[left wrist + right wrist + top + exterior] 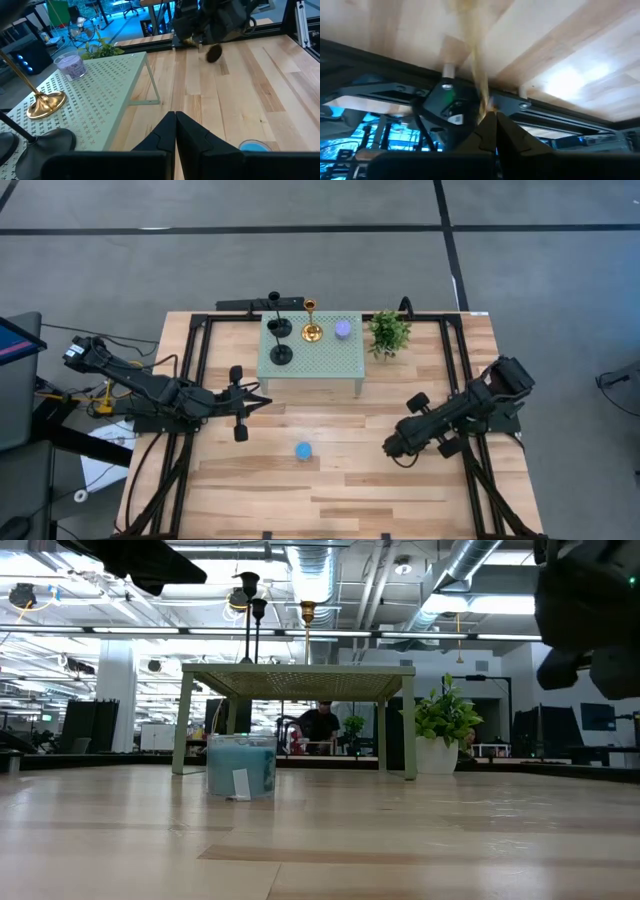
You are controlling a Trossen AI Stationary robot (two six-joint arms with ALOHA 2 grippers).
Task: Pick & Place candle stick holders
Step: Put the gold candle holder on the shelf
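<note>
Right end effector (487, 117) pinching shiny gold candle stick holder (475, 60) by slim stem: light, rigid, slippery metal, best gripped mid-stem.

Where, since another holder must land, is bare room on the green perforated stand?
Free: front half of the stand, before the shiny gold candle stick holder and purple candle. Crowded: its left edge, two matte black candle stick holders.

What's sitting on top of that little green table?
On the green table stand two black candle stick holders, one gold candle stick holder and a small lilac candle. Nothing appears on the floor under it in the low view.
</note>
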